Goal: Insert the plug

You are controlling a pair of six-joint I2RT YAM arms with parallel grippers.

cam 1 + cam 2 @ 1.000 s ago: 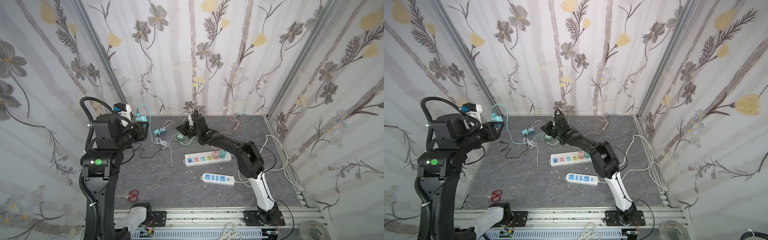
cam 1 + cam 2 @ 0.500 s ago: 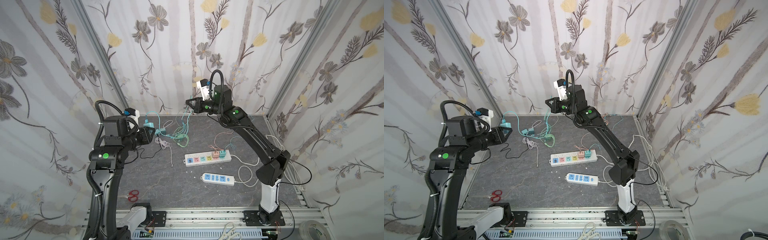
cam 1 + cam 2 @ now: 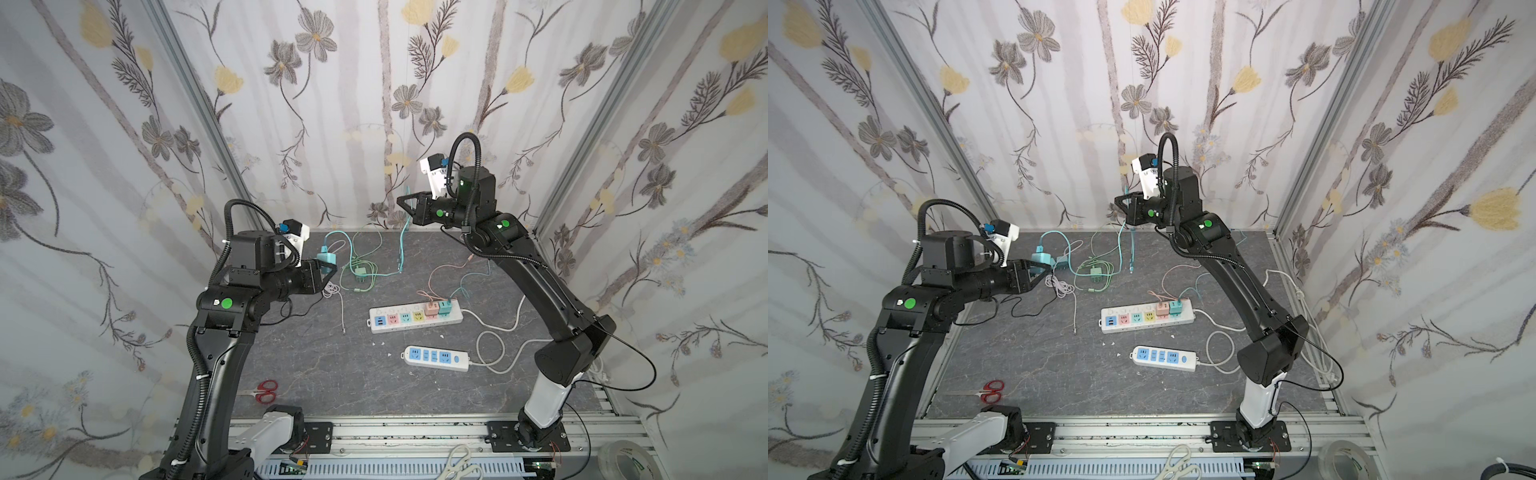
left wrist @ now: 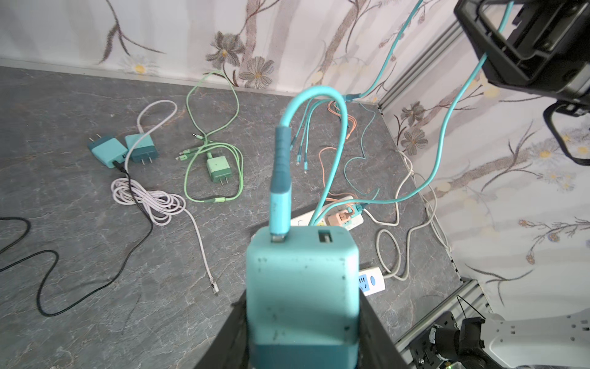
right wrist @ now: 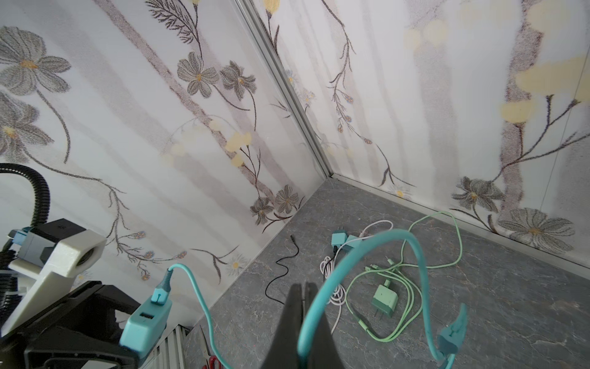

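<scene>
Though well clear of the table [image 3: 332, 365], near its left rear: teal plug [image 4: 301, 287], pinched by two opposite sides in the left pincer [image 3: 332, 270]. Long axis in line with the fingers, aimed toward the table's middle in both top views. USB face turned away from the wrist and tilted upward; darker prong end tucked back between the fingers, prongs hidden.

Seated in one of its two ports: teal cable [image 4: 282, 159], arching up, sagging low, then climbing to the right pincer [image 5: 302, 289], high by the back wall. Pressed together on that cable, with the thin connector ends dangling beyond.

Lying on the table under and past the plug: green charger [image 4: 218, 167] ringed by its own green lead, pair of teal chargers [image 4: 107, 153] side by side, coil of white cable [image 4: 150, 201]. Farther right, coloured power strip [image 3: 405, 319], with a pink adapter [image 3: 431, 308] and a teal adapter [image 3: 445, 307] filling its two right-end sockets and the other sockets free. Nearer the front, blue-socket strip [image 3: 434, 358]. Between held plug and coloured strip: green charger's loops and a straight run of white cable.

Shown whole in the top views alone: both strips, largely masked by the plug from the left wrist. Resolved only by the wrist views: free second port. Seen close from the right wrist: fingertips meeting.
</scene>
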